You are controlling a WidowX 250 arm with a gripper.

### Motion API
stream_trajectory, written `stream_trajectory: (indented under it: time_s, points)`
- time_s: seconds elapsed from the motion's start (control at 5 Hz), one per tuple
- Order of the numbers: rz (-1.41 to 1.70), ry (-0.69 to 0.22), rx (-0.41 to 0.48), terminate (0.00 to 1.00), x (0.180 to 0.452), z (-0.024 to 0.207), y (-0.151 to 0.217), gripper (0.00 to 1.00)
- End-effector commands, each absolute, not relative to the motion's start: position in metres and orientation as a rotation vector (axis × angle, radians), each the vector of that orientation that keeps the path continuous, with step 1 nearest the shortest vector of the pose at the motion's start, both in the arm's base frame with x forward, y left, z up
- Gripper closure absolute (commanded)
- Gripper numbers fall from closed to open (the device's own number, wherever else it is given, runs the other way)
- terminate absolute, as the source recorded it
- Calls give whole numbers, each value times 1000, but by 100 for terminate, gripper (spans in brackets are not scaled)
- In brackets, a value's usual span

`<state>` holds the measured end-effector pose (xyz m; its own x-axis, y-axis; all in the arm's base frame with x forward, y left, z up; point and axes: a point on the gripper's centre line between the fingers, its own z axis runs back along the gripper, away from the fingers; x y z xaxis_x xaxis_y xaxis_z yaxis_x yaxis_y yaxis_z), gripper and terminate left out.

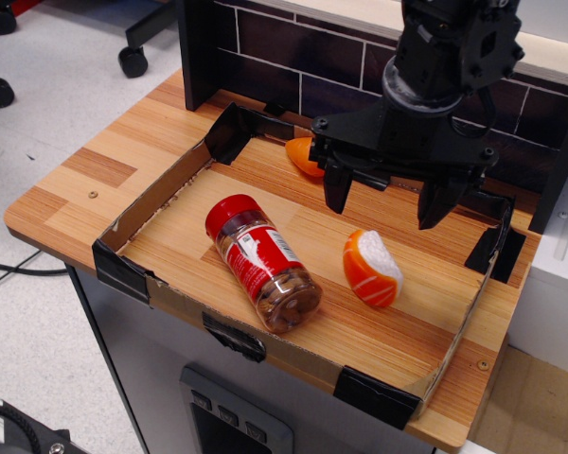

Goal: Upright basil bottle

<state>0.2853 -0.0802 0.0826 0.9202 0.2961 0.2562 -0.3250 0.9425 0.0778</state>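
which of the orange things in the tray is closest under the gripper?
The orange-and-white sushi toy, just below the open gripper. The other orange piece sits at the back, partly hidden behind the gripper.

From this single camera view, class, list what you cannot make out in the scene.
- Orange object at the back: mostly hidden behind the pincer.
- Basil bottle label: print too small to read; its underside is hidden.
- Robot arm: cut off by the top edge.
- Sushi toy: far side hidden.
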Motion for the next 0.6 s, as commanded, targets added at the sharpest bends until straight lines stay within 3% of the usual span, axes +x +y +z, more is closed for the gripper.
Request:
stream_trajectory:
  time_s: [0.0,0.2,0.4]
  points:
    - [320,-244,120,0,285,83,-80,0]
    - [456,-292,102,0,282,102,-57,0]
    - [611,-273,93,0,282,114,-28,0]
